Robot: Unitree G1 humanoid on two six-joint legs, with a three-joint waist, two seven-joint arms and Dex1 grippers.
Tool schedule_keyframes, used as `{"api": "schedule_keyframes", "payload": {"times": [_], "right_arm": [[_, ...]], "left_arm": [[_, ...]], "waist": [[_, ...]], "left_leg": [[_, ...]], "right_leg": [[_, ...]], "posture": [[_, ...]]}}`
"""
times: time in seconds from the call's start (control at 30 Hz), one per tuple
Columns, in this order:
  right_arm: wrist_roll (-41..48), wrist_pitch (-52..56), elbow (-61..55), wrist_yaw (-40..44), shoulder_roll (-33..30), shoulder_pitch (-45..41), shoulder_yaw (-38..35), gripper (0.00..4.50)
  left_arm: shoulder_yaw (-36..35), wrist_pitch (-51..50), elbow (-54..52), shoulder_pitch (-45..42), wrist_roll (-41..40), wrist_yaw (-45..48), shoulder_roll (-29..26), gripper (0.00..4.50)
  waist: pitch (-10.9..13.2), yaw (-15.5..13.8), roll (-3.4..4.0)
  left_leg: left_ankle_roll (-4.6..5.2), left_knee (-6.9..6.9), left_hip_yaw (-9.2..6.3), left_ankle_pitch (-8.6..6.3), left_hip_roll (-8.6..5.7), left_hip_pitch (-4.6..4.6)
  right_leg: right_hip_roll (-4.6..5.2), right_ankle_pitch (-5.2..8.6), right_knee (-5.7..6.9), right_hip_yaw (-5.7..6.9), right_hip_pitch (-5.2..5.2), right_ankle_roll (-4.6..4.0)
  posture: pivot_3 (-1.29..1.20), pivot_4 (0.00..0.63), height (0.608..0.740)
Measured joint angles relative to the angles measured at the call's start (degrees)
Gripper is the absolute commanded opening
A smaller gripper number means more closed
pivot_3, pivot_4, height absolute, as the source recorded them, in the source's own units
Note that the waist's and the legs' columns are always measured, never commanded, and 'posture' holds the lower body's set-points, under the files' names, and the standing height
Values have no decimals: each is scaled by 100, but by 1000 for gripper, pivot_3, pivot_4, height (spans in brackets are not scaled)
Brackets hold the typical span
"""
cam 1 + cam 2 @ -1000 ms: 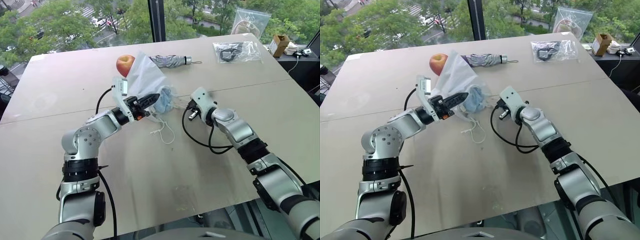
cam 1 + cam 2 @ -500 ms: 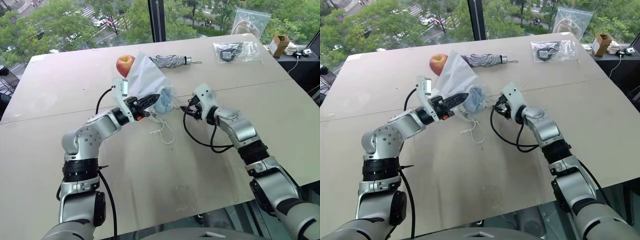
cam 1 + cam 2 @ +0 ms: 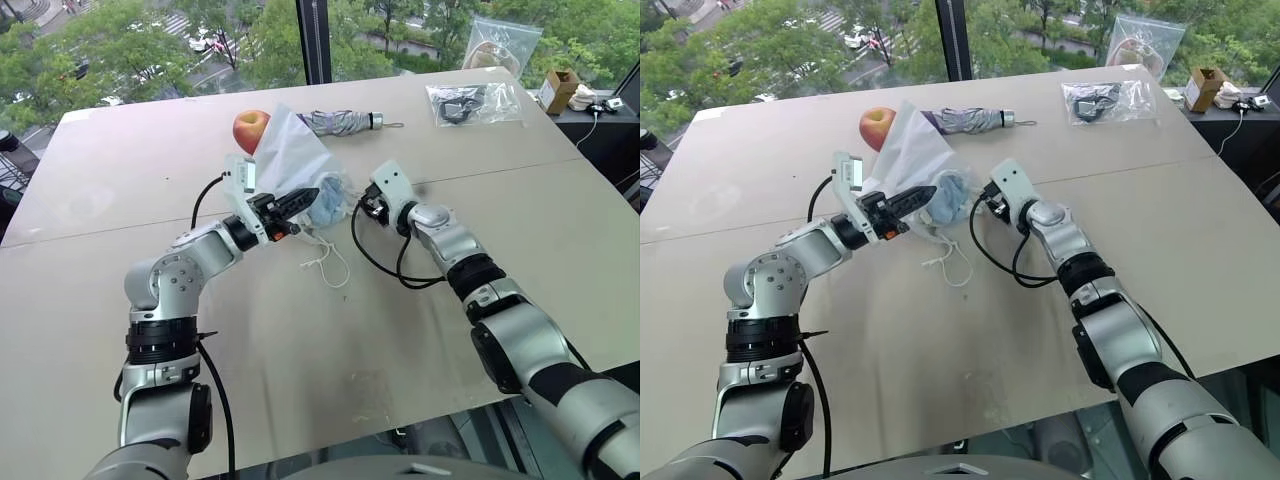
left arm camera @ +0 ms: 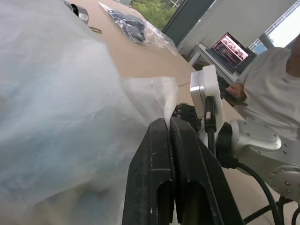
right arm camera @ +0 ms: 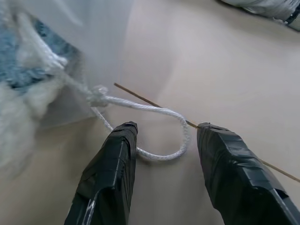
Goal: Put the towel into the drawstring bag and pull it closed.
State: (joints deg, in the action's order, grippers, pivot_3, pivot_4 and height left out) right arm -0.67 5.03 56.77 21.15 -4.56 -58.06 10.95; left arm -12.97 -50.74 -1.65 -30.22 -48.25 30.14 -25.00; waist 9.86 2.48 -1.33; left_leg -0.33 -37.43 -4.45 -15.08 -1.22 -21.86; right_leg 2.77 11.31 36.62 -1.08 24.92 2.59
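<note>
The white semi-sheer drawstring bag [image 3: 290, 155] stands up off the table, its edge pinched in my shut left gripper [image 3: 305, 197]. In the left wrist view the fingers [image 4: 159, 136] are pressed together on the thin fabric [image 4: 61, 93]. The light-blue towel [image 3: 327, 205] shows through the lower part of the bag. My right gripper [image 5: 166, 129] is open just right of the bag, low over the table. A loop of white drawstring cord [image 5: 159, 112] lies between its fingers. More cord [image 3: 325, 265] trails on the table in front of the bag.
A red apple [image 3: 250, 130] and a folded grey umbrella [image 3: 345, 122] lie just behind the bag. Clear plastic bags [image 3: 470, 100] and a small cardboard box [image 3: 560, 88] sit at the far right corner. A person [image 4: 272, 89] sits beyond the table.
My right gripper has opened and moved forward and left, closer to the bag and its cord loop. The left gripper and the bag have stayed put.
</note>
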Motion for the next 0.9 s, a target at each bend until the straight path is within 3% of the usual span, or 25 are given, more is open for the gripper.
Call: {"api": "schedule_keyframes", "payload": {"times": [0.07,0.13,0.57,0.6,0.7,0.8,0.9], "right_arm": [[-40,-218,243,-149,38,-36,-111,1053],[-77,-355,355,-294,37,-37,-220,80],[-128,-1330,155,-1214,-293,-50,-913,34],[-127,-1356,110,-1214,-300,-50,-923,306],[-151,-1266,-872,148,-439,434,-422,1293],[-458,-1082,-1315,962,-534,864,230,2730],[-653,-876,-1375,1110,-559,974,431,2730]], "left_arm": [[-2,8,-7,18,0,-24,5,0],[-6,13,-11,61,-1,-39,4,0],[5,110,-12,134,69,-30,41,0],[5,110,-12,132,81,-29,41,0],[22,115,-6,107,107,20,63,0],[60,115,-5,90,155,83,67,0],[60,115,-2,89,199,101,66,0]], "waist": [[0,-1,0],[0,-2,0],[1,16,1],[0,16,1],[0,13,0],[0,8,1],[1,-1,1]], "left_leg": [[0,0,-1,0,0,1],[0,0,-1,0,0,1],[0,1,4,0,2,0],[0,1,4,0,1,1],[2,0,5,-1,1,2],[1,0,4,-1,1,2],[0,-3,-4,0,-1,3]], "right_leg": [[0,0,1,0,0,0],[0,0,4,0,0,0],[-2,0,7,-4,3,0],[-2,0,7,-4,3,0],[-2,0,6,-2,1,0],[-2,0,9,-1,2,0],[0,0,13,-5,2,0]], "posture": [[0,150,740],[0,150,740],[0,150,740],[0,150,740],[0,150,740],[0,150,740],[0,150,740]]}}
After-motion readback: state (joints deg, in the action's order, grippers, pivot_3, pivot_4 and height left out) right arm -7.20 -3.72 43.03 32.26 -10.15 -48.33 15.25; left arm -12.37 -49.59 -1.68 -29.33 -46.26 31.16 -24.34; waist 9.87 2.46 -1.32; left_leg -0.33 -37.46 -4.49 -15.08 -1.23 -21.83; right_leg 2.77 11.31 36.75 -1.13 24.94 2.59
